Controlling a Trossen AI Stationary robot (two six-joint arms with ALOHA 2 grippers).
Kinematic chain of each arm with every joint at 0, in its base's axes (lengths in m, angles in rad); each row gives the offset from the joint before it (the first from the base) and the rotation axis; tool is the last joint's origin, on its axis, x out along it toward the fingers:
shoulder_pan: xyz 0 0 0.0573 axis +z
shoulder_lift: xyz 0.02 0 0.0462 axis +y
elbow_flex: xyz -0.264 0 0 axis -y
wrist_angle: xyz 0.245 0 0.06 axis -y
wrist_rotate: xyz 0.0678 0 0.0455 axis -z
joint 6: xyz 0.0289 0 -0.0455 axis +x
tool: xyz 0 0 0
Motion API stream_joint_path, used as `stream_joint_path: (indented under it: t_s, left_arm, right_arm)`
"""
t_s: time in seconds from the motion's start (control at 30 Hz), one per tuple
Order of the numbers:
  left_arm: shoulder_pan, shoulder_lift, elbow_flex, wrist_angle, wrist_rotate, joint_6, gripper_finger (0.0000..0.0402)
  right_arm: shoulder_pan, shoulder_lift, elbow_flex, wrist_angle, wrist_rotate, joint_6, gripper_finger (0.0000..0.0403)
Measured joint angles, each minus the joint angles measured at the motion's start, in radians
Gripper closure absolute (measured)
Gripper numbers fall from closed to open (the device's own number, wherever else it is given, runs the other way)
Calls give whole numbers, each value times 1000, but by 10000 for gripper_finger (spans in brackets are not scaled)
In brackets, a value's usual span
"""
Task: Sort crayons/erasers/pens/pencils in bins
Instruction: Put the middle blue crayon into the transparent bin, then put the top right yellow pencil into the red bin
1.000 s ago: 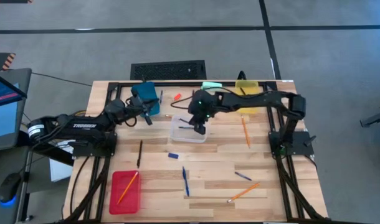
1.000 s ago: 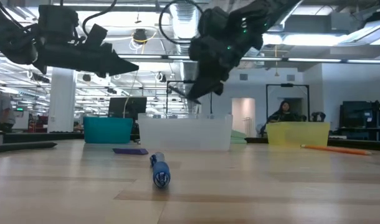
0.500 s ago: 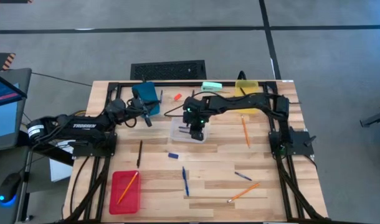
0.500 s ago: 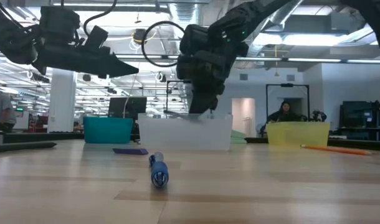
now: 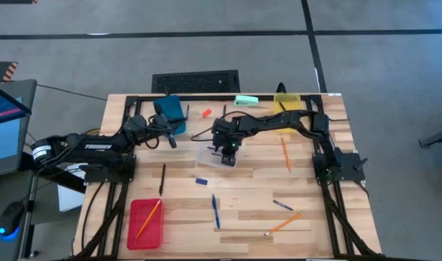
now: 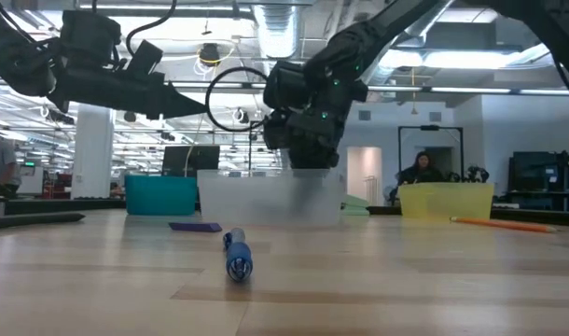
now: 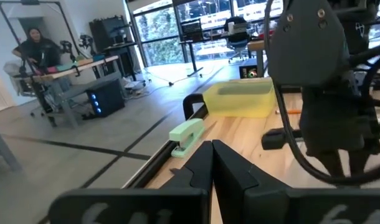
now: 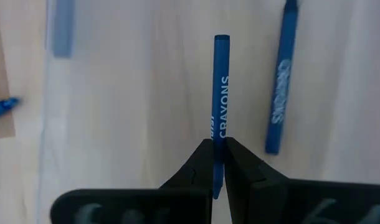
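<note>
My right gripper (image 8: 216, 146) is shut on a blue crayon (image 8: 218, 87) printed CRAYONS, down inside the clear bin (image 5: 215, 154), which shows in the low view (image 6: 266, 198). A second blue crayon (image 8: 281, 81) lies flat on that bin's floor beside it. In the high view this gripper (image 5: 227, 152) stands over the bin at the table's middle. My left gripper (image 5: 174, 138) hovers shut and level near the blue bin (image 5: 172, 110), holding nothing; its closed fingers (image 7: 202, 163) show in the left wrist view. My right gripper pinches the blue crayon near its back end (image 8: 217, 138) between its two fingers. The crayon runs on in line with the fingers, most of its length sticking out ahead. The fingers slant down into the clear bin. Whether the crayon's far end touches the floor, I cannot tell.
A red bin (image 5: 146, 223) with a pencil stands near left, a yellow bin (image 5: 287, 101) and a mint-green object (image 5: 246, 100) far right. Loose on the table: a blue eraser (image 5: 201, 181), an orange-red eraser (image 5: 206, 112), a dark pen (image 5: 162, 177), a blue pen (image 5: 216, 212), pencils (image 5: 285, 154) (image 5: 282, 225).
My right gripper has come down toward the table and a little toward its near edge, tipping steeper, and carried the blue crayon from above the clear bin down into it. It has stayed shut on the crayon.
</note>
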State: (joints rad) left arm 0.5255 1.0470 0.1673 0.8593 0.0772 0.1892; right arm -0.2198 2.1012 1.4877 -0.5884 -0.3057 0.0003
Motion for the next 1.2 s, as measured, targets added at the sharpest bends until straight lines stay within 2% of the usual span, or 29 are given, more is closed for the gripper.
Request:
stream_joint_path:
  t_s: [0.13,0.37,0.5,0.63,0.83,1.2]
  left_arm:
    - [0,0,0,-16,28,-18,401]
    - [0,0,0,-19,31,-21,402]
    - [0,0,0,-21,31,-19,401]
    - [0,0,0,-37,30,-17,401]
    - [0,0,0,-41,29,-10,402]
    - [0,0,0,-49,28,-10,401]
  right_arm:
    - [9,-10,-1,-3,22,3,353]
    - [25,-13,25,-31,34,11,279]
    - [29,-16,76,-158,78,-14,257]
    - [24,-58,84,-253,196,-60,289]
    - [-15,-61,82,-307,225,-64,392]
    - [-38,-60,82,-331,301,-158,396]
